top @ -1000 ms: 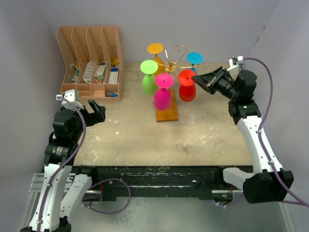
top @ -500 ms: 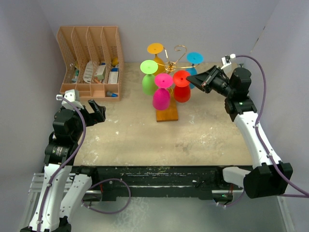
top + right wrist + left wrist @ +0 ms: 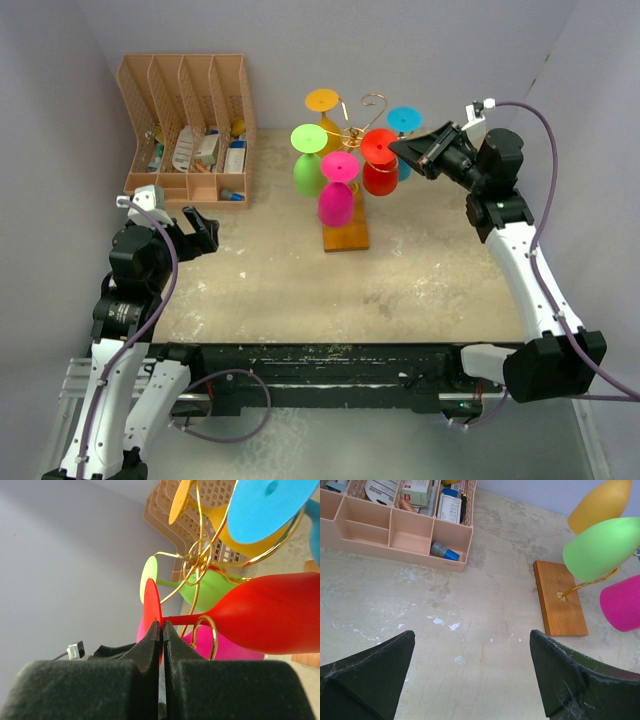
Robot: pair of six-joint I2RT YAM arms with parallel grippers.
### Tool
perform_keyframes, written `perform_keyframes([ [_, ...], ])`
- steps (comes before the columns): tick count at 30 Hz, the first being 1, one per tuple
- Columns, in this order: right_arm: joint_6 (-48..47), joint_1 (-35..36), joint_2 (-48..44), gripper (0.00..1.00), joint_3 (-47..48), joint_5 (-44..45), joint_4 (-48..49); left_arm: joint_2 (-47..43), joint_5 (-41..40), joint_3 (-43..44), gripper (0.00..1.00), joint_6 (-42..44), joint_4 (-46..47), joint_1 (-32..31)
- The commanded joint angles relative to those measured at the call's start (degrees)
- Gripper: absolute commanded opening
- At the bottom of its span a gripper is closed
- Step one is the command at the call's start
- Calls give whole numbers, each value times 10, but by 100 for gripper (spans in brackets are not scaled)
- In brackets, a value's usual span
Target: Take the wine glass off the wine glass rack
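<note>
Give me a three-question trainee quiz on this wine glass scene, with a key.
1. True or false: the left claw is open and empty.
2. Fill in: the right claw is shut on the ____ wine glass.
3. Which part of that glass does it pinch? A bowl B stem C foot
Key: 1 true. 2 red: the red wine glass. 3 C.

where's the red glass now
In the top view the red glass is at the rack's right side, beside the pink glass, its foot pinched by the right gripper.
</note>
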Motion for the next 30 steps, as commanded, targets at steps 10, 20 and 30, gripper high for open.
perform_keyframes([
  [10, -6, -2, -14, 0, 8, 84, 11, 1, 1, 14, 99, -1, 25, 4],
  [20, -32, -2, -75, 0, 10, 179, -78, 3, 3, 15, 99, -1, 24, 4],
  [30, -143, 0, -177, 0, 19, 237, -159, 3, 4, 15, 99, -2, 23, 4],
])
